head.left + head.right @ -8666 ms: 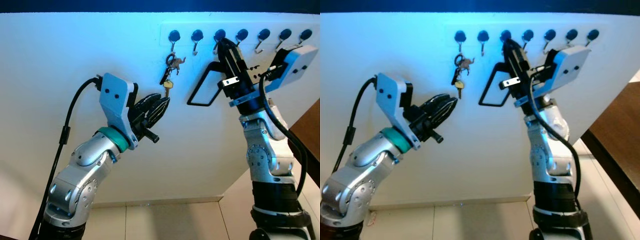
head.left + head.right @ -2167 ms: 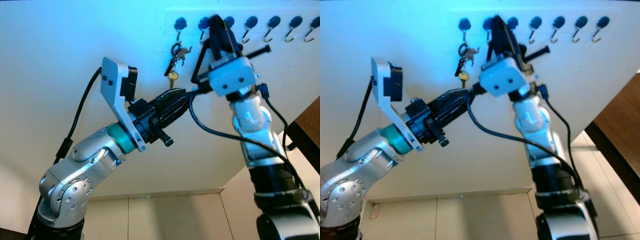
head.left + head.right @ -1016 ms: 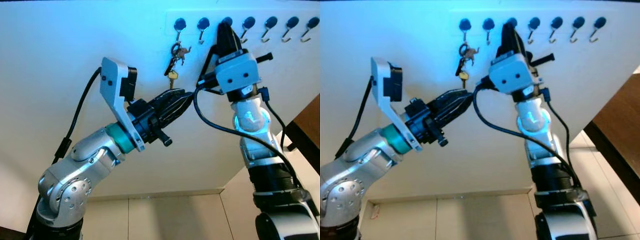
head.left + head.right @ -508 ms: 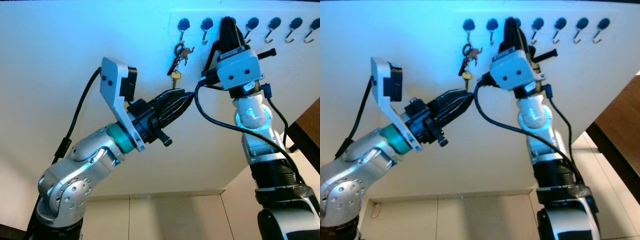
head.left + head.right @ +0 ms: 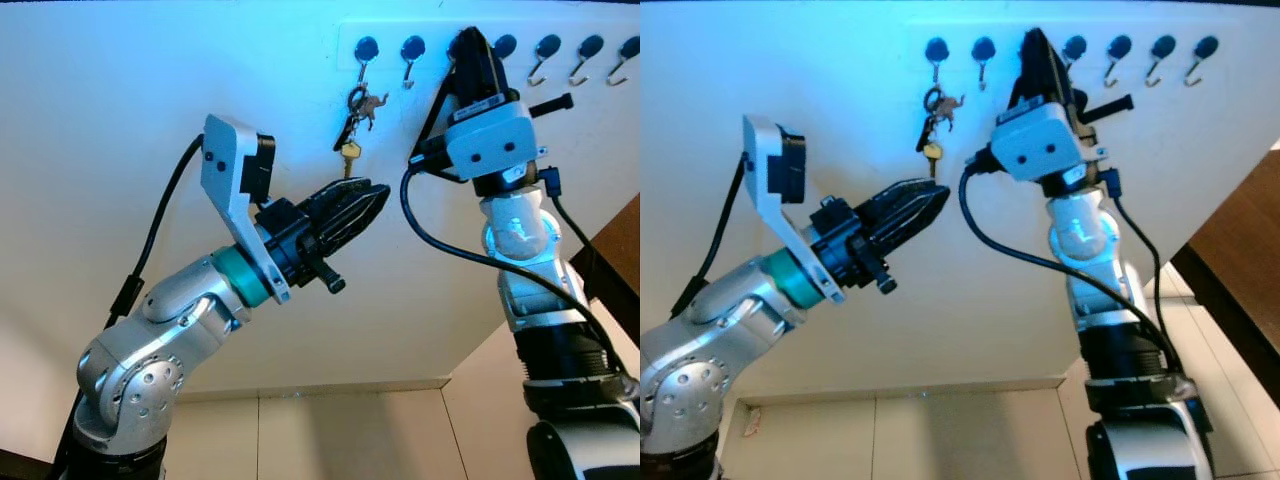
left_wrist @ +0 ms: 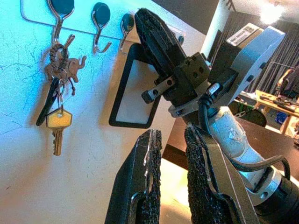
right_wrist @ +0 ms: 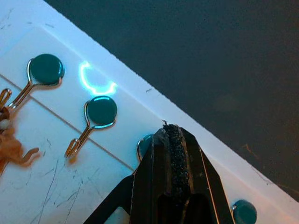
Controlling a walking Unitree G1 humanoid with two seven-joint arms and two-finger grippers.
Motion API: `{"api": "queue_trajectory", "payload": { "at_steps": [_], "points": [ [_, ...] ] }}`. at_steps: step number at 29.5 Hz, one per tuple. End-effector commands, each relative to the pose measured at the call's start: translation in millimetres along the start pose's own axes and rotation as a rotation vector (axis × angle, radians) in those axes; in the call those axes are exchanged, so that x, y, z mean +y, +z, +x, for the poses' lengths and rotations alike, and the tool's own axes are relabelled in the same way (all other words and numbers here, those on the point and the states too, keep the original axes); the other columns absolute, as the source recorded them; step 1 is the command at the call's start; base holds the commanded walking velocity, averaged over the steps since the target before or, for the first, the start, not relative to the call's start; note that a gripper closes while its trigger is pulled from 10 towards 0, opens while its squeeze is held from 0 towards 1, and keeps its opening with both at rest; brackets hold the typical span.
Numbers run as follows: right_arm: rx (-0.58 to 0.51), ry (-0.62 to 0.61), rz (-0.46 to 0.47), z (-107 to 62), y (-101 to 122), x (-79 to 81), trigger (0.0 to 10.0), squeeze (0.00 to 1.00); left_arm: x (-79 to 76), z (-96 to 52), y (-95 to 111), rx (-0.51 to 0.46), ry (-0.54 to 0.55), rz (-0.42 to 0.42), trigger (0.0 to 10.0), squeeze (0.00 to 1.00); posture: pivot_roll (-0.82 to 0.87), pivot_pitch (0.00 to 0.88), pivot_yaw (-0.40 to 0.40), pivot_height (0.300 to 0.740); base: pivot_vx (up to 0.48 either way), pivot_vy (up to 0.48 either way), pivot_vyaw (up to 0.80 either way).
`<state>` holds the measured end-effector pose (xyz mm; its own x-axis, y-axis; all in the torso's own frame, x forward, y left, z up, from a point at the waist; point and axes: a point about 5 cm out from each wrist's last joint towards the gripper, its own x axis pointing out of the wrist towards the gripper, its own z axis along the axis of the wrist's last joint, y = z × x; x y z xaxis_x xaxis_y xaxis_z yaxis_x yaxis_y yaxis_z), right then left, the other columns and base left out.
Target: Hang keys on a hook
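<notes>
The keys (image 5: 352, 122) are seen hanging from the first hook (image 5: 365, 52) at the left end of a row of dark-headed hooks mounted on a pale strip high on the white wall (image 5: 120, 90). The bunch is made up of a dark fob, a small brown elephant charm (image 6: 74, 70) and a brass key (image 6: 58, 122) dangling lowest. The second hook (image 5: 411, 50) beside it is bare.

The right pincer (image 5: 470, 45) is raised against the wall at the third hook (image 7: 144, 143), its black fingers pressed together on a black rectangular loop (image 6: 135, 88) whose frame lies flat along the wall below that hook. Whether the loop is caught on the hook cannot be told, since the fingers cover the spot. Further bare hooks (image 5: 560, 52) are lined up to the right of the arm.

The left pincer (image 5: 352, 208) is held below and slightly left of the keys, well apart from them, pointed up toward the wall; its fingers (image 6: 150, 177) are spread by a narrow gap and nothing is held between them.

A tiled floor (image 5: 340, 435) is visible at the foot of the wall.
</notes>
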<state>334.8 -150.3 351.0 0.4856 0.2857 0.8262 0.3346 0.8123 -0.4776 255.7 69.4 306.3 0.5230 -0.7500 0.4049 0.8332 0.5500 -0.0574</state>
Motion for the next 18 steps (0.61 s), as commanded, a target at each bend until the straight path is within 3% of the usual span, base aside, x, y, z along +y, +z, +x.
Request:
{"api": "queue_trajectory", "payload": {
  "at_steps": [1, 18],
  "points": [
    [0.007, 0.006, 0.011, -2.5, -1.5, 2.1, 10.0, 0.0, -1.6, -0.4, -1.8, 0.004, -0.013, -0.01, 10.0, 0.0, 0.08, 0.156, 0.13, 0.74, 0.0, 0.0, 0.0],
    [-0.002, 0.097, 0.044, 6.0, -2.5, 23.0, 10.0, 0.0, -2.3, -0.6, -1.5, 0.001, -0.008, -0.007, 10.0, 0.0, 0.09, 0.151, 0.122, 0.74, 0.0, 0.0, 0.0]
  ]
}}
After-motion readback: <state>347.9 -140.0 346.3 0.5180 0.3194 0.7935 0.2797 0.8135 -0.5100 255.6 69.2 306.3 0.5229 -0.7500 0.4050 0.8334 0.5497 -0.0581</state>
